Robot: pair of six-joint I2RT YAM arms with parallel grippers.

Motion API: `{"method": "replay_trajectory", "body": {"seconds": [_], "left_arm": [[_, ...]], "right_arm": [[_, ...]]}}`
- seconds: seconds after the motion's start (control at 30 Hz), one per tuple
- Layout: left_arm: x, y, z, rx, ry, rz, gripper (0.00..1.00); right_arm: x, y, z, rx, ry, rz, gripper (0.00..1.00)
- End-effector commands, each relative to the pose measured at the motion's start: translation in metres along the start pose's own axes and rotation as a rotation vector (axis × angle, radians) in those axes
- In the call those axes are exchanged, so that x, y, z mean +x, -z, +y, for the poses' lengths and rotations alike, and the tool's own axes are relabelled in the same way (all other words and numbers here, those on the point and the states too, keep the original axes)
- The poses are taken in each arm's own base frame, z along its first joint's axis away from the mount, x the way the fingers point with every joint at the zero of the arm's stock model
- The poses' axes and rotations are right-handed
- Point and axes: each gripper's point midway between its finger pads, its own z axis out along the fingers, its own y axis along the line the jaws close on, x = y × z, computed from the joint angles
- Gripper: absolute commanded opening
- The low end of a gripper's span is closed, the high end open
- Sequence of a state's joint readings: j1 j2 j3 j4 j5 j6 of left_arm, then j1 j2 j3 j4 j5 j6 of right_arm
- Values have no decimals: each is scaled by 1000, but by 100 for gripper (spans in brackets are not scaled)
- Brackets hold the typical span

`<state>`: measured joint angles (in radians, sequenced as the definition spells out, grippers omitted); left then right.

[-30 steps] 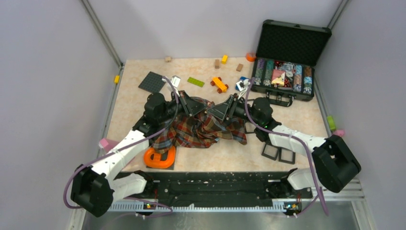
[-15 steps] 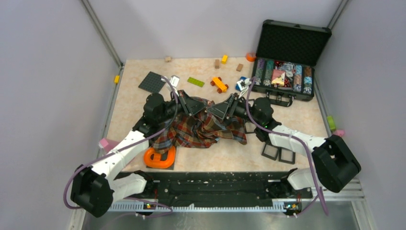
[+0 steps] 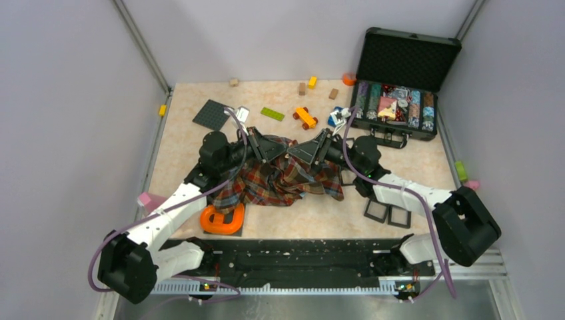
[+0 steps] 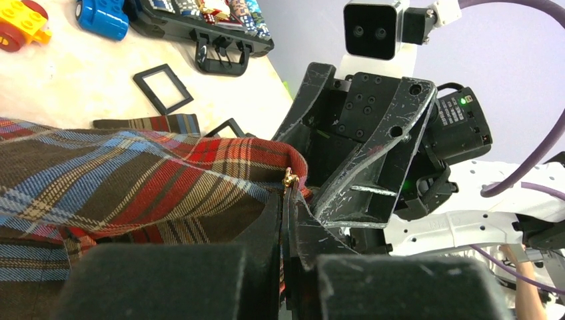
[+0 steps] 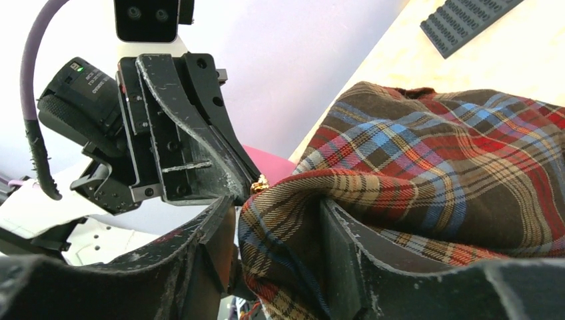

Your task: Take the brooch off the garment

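Note:
The plaid garment [image 3: 266, 187] lies bunched mid-table; it also shows in the left wrist view [image 4: 133, 187] and the right wrist view [image 5: 433, 153]. The tiny gold brooch [image 4: 289, 179] sits on a raised fold edge and is seen again in the right wrist view [image 5: 260, 185]; it is too small to make out from the top. My left gripper [image 3: 278, 157] [image 4: 288, 200] is shut with the brooch at its fingertips. My right gripper [image 3: 301, 160] [image 5: 276, 220] is closing on a thick fold of the garment just beside the brooch, facing the left gripper.
An open black case [image 3: 400, 100] of chips stands at the back right. An orange-yellow wheeled toy brick [image 3: 305, 117], a green brick [image 3: 272, 113] and a dark baseplate [image 3: 212, 114] lie behind the garment. An orange object [image 3: 223, 219] lies front left, black frames [image 3: 386, 213] front right.
Both grippers stay together over the garment. The right gripper has edged slightly up with its fold; otherwise nothing visibly moved.

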<state>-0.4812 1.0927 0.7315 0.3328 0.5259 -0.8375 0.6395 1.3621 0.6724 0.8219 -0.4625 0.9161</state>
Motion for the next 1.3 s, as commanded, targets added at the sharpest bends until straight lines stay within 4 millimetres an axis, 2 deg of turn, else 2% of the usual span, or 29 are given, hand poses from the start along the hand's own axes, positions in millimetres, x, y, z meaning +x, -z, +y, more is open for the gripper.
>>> {"method": "replay_trajectory", "body": {"seconds": [0.0, 0.1, 0.47, 0.63, 1.07, 1.27], "left_arm": [[-12, 3, -25, 89, -34, -36, 0], [-13, 4, -25, 90, -29, -36, 0], [-20, 3, -30, 133, 36, -47, 0], [-16, 3, -25, 123, 32, -40, 0], [-14, 4, -30, 146, 45, -33, 0], [-15, 6, -30, 144, 26, -39, 0]], "right_arm": [[-9, -6, 15, -40, 62, -21, 45], [-5, -4, 12, -32, 80, -8, 40], [2, -2, 8, -10, 126, 10, 40], [-2, -4, 19, -54, 99, 0, 47], [-4, -13, 4, 45, 77, 7, 34], [-2, -15, -7, 122, 85, 32, 31]]}}
